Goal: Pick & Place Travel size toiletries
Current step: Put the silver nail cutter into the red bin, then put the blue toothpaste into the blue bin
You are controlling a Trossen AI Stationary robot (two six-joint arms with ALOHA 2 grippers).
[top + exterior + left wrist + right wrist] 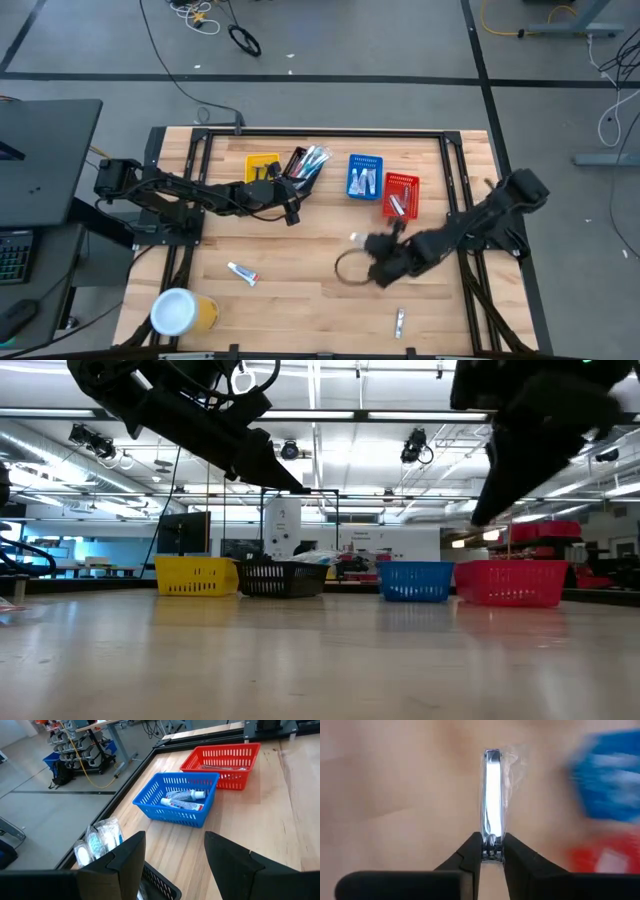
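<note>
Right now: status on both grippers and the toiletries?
Right gripper shut on a wrapped silvery item, mid-table. Left gripper open, empty, by the black basket. Loose tube and sachet on the table. Nothing in the way.

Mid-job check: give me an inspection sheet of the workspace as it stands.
Surface: wooden table, dark frame rails.
Job's things: white tube and silvery packet loose on the table; tubes in the blue basket; wrapped silvery item in the right gripper.
Clutter: yellow cup.
Grippers: left gripper open by the black basket; right gripper shut on the silvery item.
Cables: on the floor beyond the table.
Surroundings: yellow basket, red basket; workshop behind.
</note>
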